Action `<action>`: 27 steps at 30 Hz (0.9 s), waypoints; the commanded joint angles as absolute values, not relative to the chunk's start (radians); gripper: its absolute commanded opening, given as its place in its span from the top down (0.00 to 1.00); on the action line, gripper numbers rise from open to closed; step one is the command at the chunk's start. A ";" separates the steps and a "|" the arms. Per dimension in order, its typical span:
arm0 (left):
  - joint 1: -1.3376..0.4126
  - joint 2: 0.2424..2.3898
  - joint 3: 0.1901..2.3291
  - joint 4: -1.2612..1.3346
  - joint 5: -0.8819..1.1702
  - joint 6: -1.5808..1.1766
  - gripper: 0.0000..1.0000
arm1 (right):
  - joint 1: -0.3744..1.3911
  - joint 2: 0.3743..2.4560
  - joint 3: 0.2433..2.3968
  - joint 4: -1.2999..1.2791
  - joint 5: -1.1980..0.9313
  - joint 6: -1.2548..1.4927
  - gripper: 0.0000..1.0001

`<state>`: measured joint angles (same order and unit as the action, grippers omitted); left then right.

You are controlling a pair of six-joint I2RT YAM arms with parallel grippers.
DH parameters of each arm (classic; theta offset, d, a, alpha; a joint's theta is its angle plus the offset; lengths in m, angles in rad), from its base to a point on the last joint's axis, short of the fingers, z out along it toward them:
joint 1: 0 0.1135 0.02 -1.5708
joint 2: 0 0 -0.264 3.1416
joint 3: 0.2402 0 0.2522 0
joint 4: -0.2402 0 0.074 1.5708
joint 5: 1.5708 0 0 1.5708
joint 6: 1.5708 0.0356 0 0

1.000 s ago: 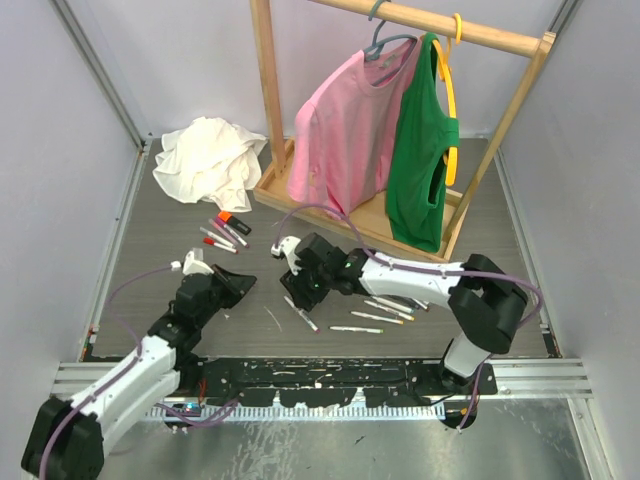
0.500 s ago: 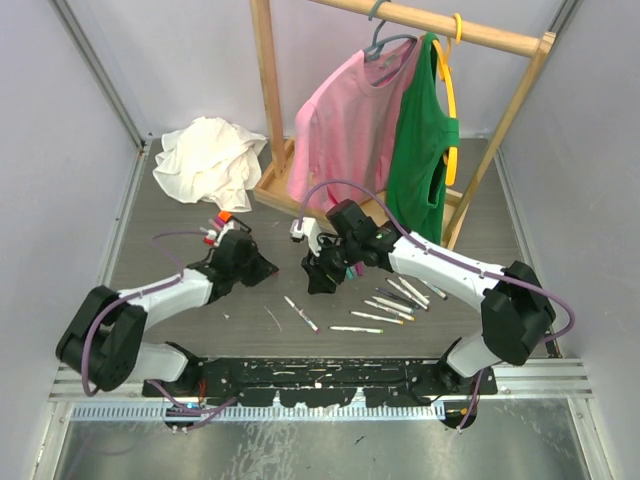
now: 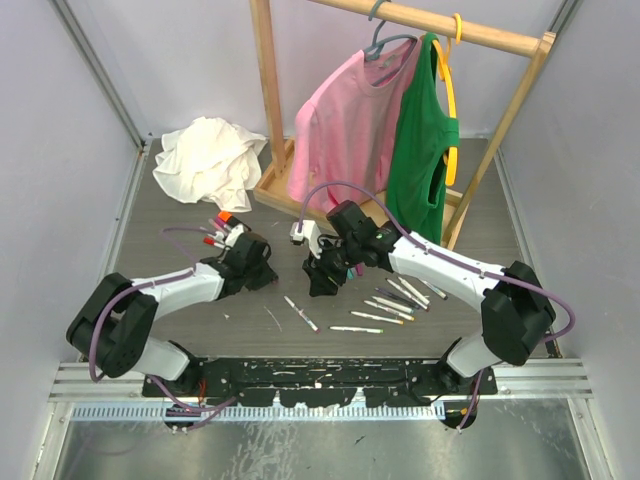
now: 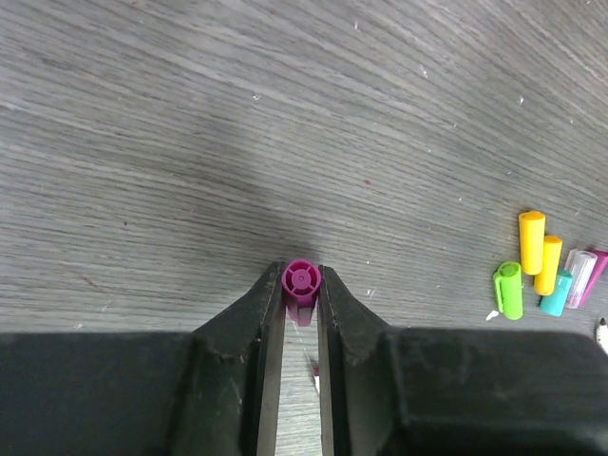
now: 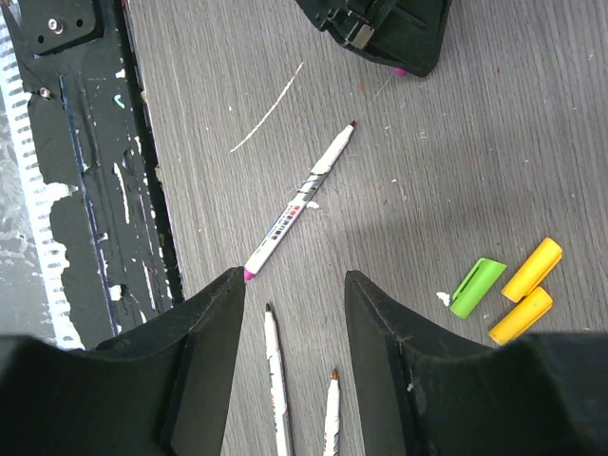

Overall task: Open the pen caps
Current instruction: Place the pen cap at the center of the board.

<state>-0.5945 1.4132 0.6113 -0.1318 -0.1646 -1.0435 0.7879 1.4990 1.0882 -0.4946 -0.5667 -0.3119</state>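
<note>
Left claw (image 4: 300, 276) has edged rightward, seemingly pinching a magenta cap (image 4: 301, 284); right claw (image 5: 292, 276) raised, half-wide, empty.

- magenta cap (image 4: 300, 281)
- yellow caps (image 4: 531, 231), green cap (image 4: 510, 290), teal cap (image 4: 555, 294)
- worktop (image 4: 190, 142) — grey wood grain
- pen (image 5: 299, 201) — white, black print
- pink shirt (image 3: 345, 130), green shirt (image 3: 422, 160), white cloth (image 3: 208, 160)

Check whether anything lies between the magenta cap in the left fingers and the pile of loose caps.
Nothing visible does. The small magenta plastic cap sits between the left fingers; only bare grey tabletop separates it from the loose coloured caps.
</note>
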 commanded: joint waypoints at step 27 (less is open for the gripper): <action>-0.591 1.212 0.625 -0.109 -0.302 -0.873 0.51 | 0.778 1.479 1.101 -0.479 -0.585 -0.327 0.48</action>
